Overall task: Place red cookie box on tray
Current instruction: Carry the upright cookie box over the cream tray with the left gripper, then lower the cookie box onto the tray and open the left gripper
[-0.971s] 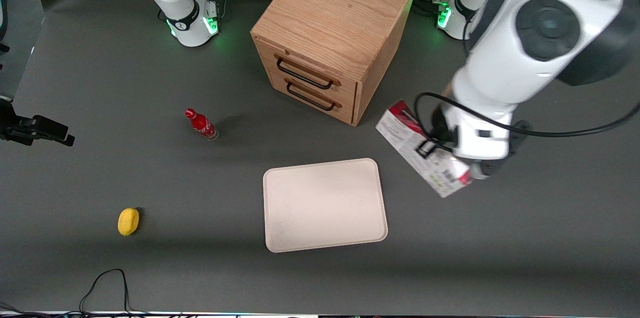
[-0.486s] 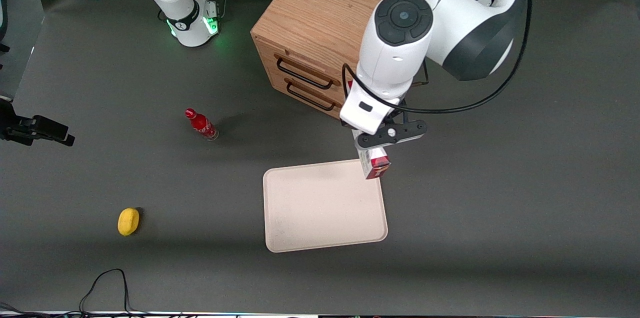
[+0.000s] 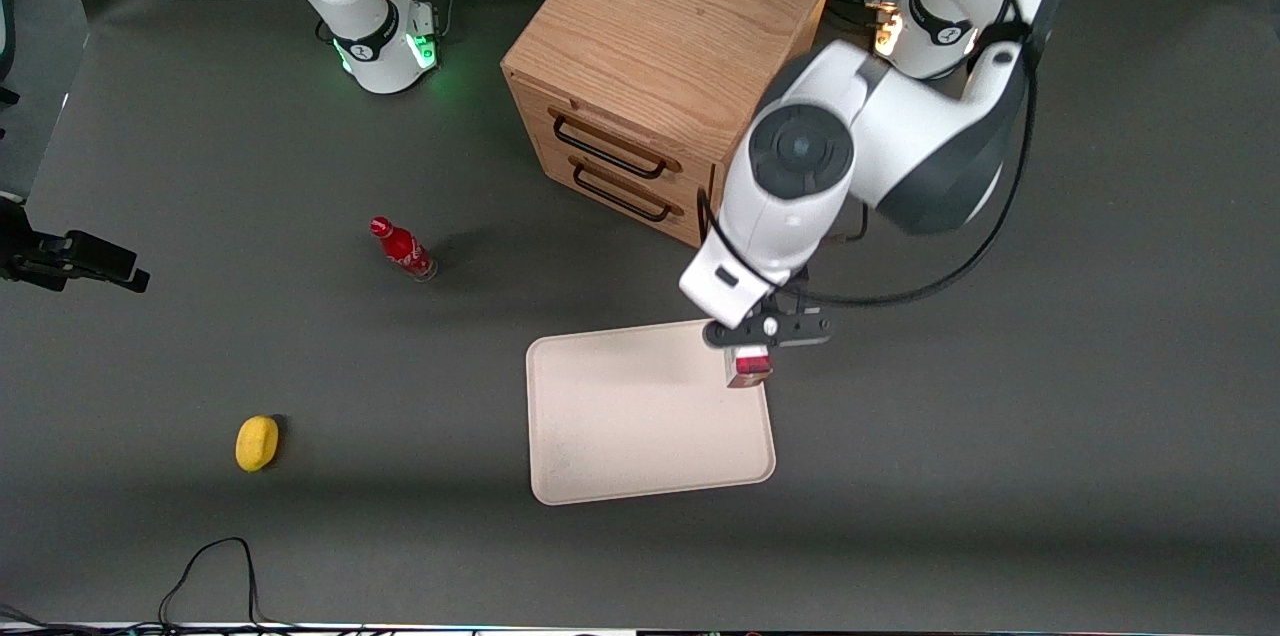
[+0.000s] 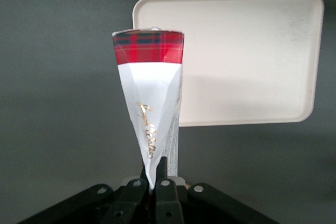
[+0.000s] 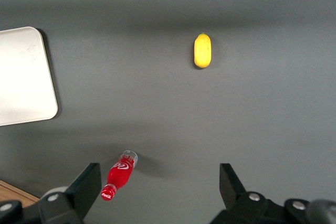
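The red cookie box (image 3: 749, 367) hangs end-down from my gripper (image 3: 752, 348), which is shut on its pinched white upper end. Its red tartan lower end (image 4: 148, 47) points down at the corner of the beige tray (image 3: 640, 416) nearest the wooden cabinet, toward the working arm's end of the table. In the left wrist view the box (image 4: 150, 114) stands out from my gripper (image 4: 156, 178), its black fingers (image 4: 163, 168) pressed on the white cardboard, with the tray (image 4: 247, 56) spread out below. The box hangs clear of the tray.
A wooden drawer cabinet (image 3: 660, 76) stands just farther from the front camera than the tray. A small red bottle (image 3: 402, 248) and a yellow lemon-like object (image 3: 256, 442) lie toward the parked arm's end of the table. A black cable (image 3: 210, 566) loops at the front edge.
My arm has swung from the working arm's end to over the tray's corner with the box in it. The box turned from a slant to end-down, then sank lower.
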{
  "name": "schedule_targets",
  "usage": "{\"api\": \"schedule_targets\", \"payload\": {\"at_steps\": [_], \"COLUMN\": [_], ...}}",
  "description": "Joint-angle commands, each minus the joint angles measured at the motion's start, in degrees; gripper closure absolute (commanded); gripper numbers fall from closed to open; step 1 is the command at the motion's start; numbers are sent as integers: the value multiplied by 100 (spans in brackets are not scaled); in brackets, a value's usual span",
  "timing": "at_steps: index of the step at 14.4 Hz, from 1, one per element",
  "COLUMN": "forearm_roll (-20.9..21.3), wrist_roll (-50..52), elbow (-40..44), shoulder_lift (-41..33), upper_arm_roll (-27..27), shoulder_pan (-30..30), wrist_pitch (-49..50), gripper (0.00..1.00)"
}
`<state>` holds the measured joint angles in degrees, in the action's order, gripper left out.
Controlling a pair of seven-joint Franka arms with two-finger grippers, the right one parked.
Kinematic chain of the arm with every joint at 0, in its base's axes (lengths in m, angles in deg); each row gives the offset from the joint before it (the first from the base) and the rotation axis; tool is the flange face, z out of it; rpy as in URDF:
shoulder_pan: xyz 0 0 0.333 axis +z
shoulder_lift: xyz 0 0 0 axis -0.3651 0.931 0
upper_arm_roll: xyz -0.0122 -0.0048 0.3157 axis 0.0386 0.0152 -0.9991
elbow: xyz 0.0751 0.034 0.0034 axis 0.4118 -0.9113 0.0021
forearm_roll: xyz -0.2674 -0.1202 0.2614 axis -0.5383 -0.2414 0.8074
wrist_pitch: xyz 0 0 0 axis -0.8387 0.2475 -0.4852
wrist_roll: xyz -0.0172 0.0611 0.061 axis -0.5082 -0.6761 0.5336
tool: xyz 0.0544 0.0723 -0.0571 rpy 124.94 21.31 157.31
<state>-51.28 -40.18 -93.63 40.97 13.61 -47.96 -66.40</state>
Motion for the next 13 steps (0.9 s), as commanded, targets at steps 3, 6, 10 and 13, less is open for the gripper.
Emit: {"api": "schedule_targets", "payload": {"at_steps": [3, 6, 10, 13], "forearm_roll": [64, 82, 82, 82], "wrist_roll": [-62, -62, -36, -18], "elbow": [184, 176, 149, 149], "shoulder_lift": [921, 1185, 1484, 1616], "upper_arm_roll": [-42, -77, -235, -358], "shoulder_pan": [97, 124, 106, 71], "wrist_pitch": [-756, -1002, -1512, -1724], "gripper": [100, 100, 100, 100]}}
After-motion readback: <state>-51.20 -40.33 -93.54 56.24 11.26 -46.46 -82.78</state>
